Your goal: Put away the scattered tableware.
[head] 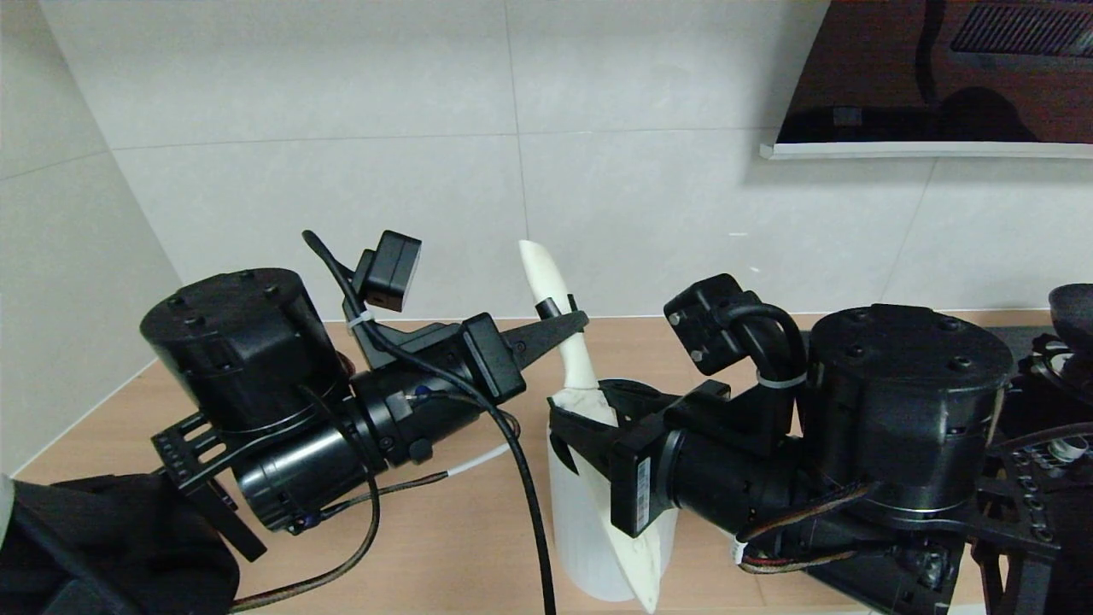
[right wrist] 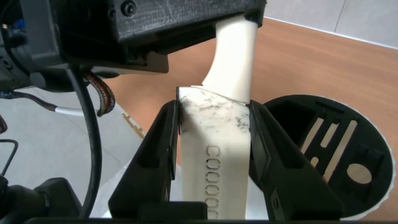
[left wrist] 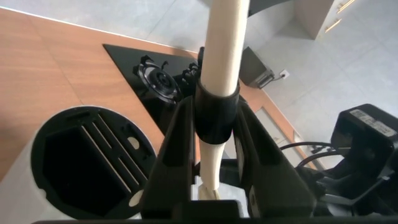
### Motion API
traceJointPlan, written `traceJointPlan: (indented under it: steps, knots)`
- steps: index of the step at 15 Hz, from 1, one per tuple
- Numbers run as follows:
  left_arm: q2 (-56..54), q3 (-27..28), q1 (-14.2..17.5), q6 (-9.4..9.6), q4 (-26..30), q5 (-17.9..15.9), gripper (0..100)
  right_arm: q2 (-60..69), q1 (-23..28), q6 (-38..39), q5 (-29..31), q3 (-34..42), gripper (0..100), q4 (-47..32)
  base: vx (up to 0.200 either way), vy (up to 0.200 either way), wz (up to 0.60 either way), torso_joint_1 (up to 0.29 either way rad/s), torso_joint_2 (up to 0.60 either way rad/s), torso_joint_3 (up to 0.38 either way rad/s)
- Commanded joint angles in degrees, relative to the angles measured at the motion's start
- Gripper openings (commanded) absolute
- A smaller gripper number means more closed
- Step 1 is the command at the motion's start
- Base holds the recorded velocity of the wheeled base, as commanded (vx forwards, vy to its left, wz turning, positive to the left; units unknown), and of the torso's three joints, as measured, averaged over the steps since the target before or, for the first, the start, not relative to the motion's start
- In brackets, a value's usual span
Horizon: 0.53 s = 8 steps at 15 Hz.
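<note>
Left pincer (head: 564,323) and right pincer (head: 581,418) both clamp seemingly a white knife (head: 546,273) beside the holder (head: 576,521).

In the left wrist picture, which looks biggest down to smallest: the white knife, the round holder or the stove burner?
1. Holder
2. Knife, though it sits very near the camera, which makes it look bigger
3. Burner, farther off

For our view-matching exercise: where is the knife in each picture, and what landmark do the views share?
Head view: knife at centre, upright, held by left gripper and right gripper.
Left wrist view: knife up the middle, clamped.
Right wrist view: knife at centre, clamped.
Landmark: the holder beneath it.
</note>
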<state>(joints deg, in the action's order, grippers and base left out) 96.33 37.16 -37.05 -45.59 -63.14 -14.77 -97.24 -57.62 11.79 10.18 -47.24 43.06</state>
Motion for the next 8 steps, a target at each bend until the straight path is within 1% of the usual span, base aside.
traceJointPlan:
  steps: [1, 8]
  knots:
    - [-0.2, 0.1, 0.0, -0.02, -0.1, 0.0, 0, 0.0, 0.0, 0.0, 0.0, 0.1, 0, 0.0, 0.0, 0.0, 0.0, 0.0, 0.0, 0.0]
    - [-0.4, 0.1, 0.0, -0.02, -0.1, 0.0, 0, -0.1, 0.1, 0.0, 0.0, 0.1, 0, 0.0, 0.0, 0.0, 0.0, 0.0, 0.0, 0.0]
